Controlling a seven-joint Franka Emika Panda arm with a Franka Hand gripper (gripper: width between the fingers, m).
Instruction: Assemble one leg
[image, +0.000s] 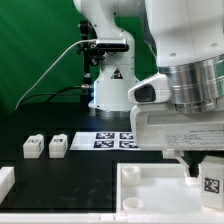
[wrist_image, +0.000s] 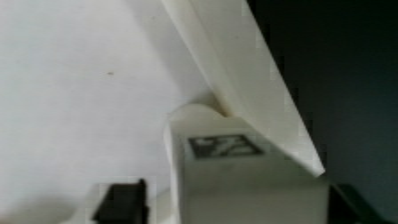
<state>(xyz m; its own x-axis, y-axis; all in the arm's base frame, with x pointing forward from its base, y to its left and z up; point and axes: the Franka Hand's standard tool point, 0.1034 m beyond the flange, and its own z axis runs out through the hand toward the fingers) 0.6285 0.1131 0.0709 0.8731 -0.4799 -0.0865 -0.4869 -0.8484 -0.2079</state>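
Observation:
My gripper (image: 204, 170) is shut on a leg (image: 211, 183), a chunky white block with a black-and-white tag, and holds it at the near right corner of the large white square tabletop panel (image: 150, 195). In the wrist view the leg (wrist_image: 222, 150) sits between my dark fingers (wrist_image: 121, 200), and my gripper (wrist_image: 240, 203) is over the white panel (wrist_image: 71, 80) beside its raised edge (wrist_image: 231, 60). I cannot tell whether the leg touches the panel. Two more legs (image: 33, 147) (image: 58, 145) lie on the black table at the exterior view's left.
The marker board (image: 115, 140) lies flat behind the panel. Another white part (image: 5, 180) shows at the exterior view's left edge. The arm's base (image: 110, 80) and a cable stand at the back before a green backdrop.

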